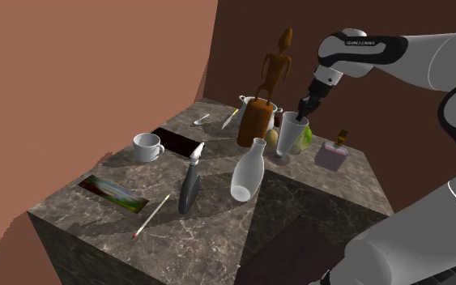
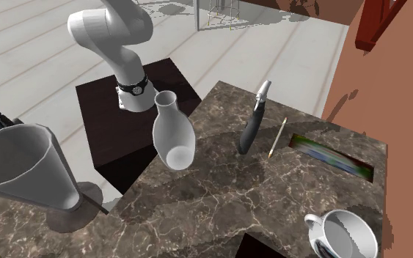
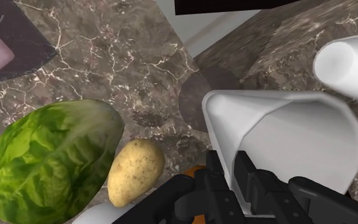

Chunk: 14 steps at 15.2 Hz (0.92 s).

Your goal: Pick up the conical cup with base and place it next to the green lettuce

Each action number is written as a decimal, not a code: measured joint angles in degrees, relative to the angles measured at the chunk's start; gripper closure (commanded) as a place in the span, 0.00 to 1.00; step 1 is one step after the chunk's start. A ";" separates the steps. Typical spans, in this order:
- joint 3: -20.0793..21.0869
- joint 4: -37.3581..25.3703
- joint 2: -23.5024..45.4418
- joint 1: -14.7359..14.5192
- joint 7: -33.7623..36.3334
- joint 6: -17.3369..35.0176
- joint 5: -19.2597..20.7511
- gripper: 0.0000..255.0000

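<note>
While the conical cup (image 3: 285,140) is pinched at its wall by the gripper (image 3: 238,178), the placing step is judged underway. A potato (image 3: 135,170), then the green lettuce (image 3: 50,159), are seen beside the hand, where the cup must be lowered and released.

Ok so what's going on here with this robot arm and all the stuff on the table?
The arm's hand is shut on the rim of a white conical cup, with one finger inside and one outside. The cup stands upright close beside the lettuce and a potato on the table. Its base looks to be on the top or just above it, and I can't tell which.
</note>
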State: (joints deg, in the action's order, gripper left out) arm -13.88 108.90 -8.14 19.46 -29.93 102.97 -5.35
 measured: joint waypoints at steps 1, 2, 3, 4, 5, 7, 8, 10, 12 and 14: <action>0.02 0.90 -0.09 -0.01 -0.04 0.81 0.00 1.00; 0.02 1.37 0.12 -0.02 -0.11 1.49 -0.07 1.00; 0.07 2.23 -0.01 -0.05 -0.10 2.23 -0.06 1.00; 0.08 2.98 0.00 -0.06 -0.16 2.99 -0.08 1.00; 0.03 3.71 -0.01 -0.02 -0.32 3.70 -0.09 1.00; -0.05 5.21 0.06 0.04 -0.61 5.23 -0.15 1.00; -0.11 5.63 0.39 0.05 -0.79 5.96 -0.25 1.00; -0.20 7.11 0.45 0.11 -1.10 7.48 -0.32 1.00; -0.12 8.23 0.82 0.02 -1.13 8.96 -0.47 1.00; -0.14 8.90 0.85 0.04 -1.25 9.65 -0.50 1.00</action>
State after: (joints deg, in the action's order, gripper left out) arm -14.02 117.80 -7.29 19.50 -31.18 112.62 -5.85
